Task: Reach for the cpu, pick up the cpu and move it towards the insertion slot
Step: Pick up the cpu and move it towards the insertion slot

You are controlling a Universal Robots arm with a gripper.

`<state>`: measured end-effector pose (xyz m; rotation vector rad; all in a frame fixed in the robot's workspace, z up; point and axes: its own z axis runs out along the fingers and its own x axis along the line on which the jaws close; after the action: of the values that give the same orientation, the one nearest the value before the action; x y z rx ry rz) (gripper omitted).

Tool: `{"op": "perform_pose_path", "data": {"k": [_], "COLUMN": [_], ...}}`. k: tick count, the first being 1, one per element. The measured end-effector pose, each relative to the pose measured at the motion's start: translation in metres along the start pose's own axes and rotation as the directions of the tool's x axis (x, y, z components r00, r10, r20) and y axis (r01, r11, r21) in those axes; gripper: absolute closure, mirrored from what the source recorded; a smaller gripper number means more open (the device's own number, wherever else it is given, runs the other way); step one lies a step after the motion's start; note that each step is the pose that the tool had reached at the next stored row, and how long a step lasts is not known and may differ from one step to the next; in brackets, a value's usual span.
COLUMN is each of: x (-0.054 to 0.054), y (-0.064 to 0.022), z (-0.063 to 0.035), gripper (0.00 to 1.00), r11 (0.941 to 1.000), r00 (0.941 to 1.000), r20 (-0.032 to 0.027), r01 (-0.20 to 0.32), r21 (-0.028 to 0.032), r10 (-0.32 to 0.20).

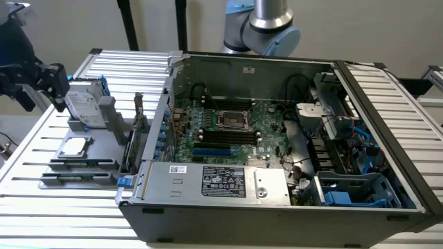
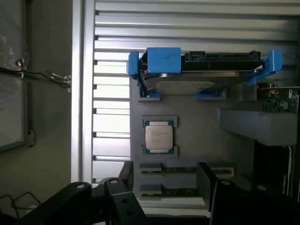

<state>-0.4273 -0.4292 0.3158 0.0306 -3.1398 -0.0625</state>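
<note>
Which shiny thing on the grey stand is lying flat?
The small square cpu lies flat; the bigger hard drive, in its blue bracket, stands upright.

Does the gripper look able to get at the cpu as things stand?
Probably yes. The cpu lies flat and uncovered on its grey holder, with nothing above it. The gripper is open and empty. The upright hard drive stands nearby but apart from the chip.
</note>
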Motion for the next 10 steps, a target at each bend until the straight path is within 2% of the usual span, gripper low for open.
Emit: {"op": "perform_pose_path", "data": {"k": [10], "x": [-0.008], "y": [-0.0054], "z": [0.0181], "gripper": [0.35], "r11": [1.0], "r00": [1.0], "r20": [-0.0004], "r01": [0.008], "r21": [-0.0001], "r10": [-0.008]}}
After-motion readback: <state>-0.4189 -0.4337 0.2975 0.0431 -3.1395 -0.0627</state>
